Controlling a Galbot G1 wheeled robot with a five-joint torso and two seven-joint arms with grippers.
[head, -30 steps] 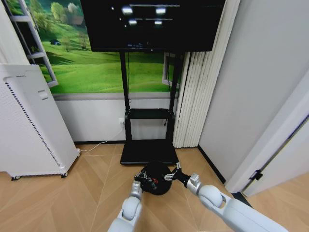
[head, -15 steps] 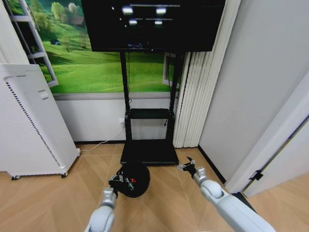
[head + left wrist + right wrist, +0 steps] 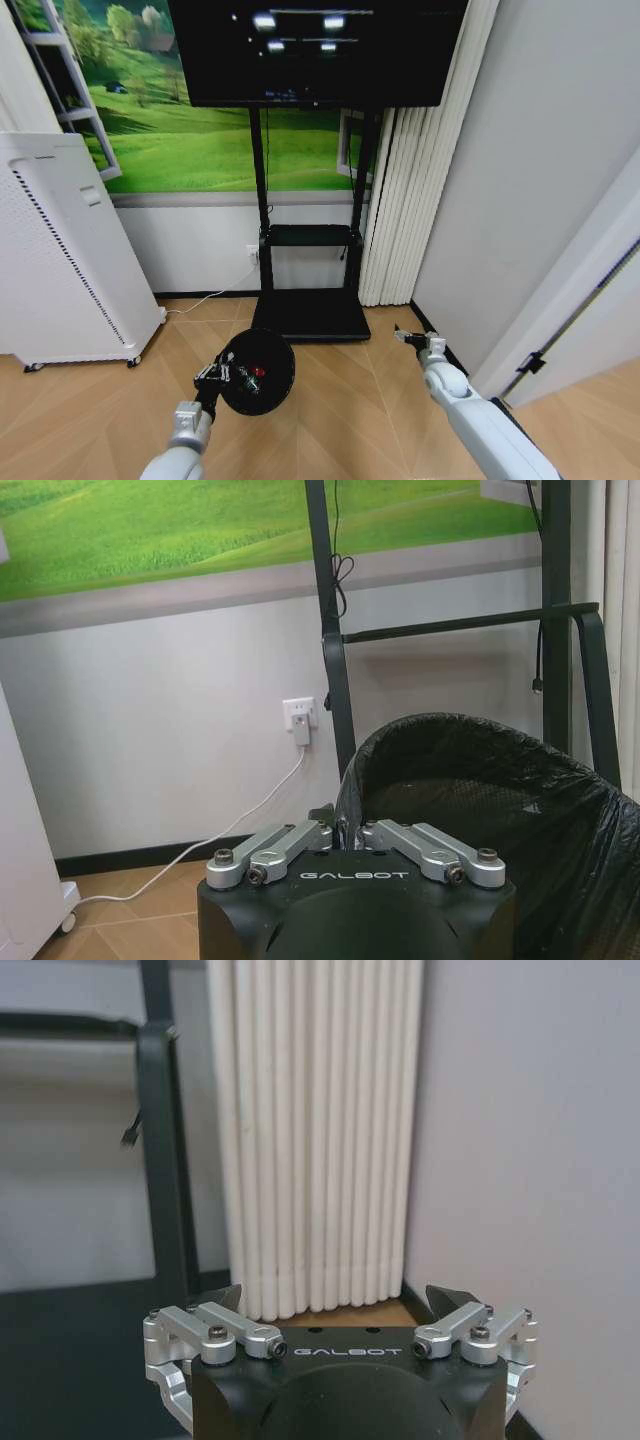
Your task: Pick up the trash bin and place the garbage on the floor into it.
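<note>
The left pincer [image 3: 222, 372] was clenched on the rim of the small black round mesh trash bin [image 3: 257, 372], which it held lifted off the herringbone wood floor [image 3: 330, 420] and tipped so that its mouth faced the head camera; something small and red showed inside it. In the left wrist view the fingers [image 3: 300, 837] met at the edge of the black liner that covered the rim. The right pincer [image 3: 408, 337] hung released and carrying nothing, near the pleated white curtain [image 3: 400, 200] and well apart from the bin. The black television stand [image 3: 308, 310] stood just behind, with the tall white perforated appliance [image 3: 60, 260] against the wall to the left. The pick-up step looked done, and the bin seemed to be in carriage. No loose litter could be made out on the floor, so the next move would likely call for finding any remaining garbage and bringing the bin beside it.
</note>
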